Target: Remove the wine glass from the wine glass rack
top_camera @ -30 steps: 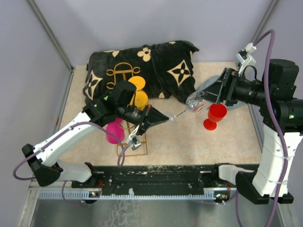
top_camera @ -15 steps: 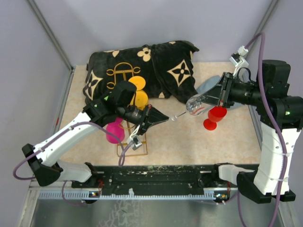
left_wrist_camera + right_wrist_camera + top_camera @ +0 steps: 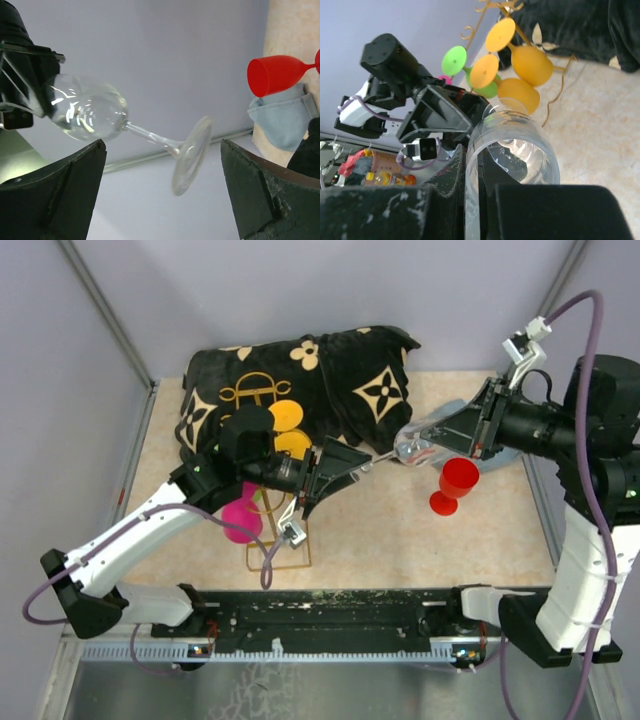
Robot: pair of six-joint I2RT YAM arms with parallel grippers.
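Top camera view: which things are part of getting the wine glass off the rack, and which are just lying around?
In the job: clear wine glass, held in the right gripper; open left gripper; gold wire rack.
Lying about: black floral cloth; upright red glass; blue-grey cloth; yellow glasses and pink glass at the rack.
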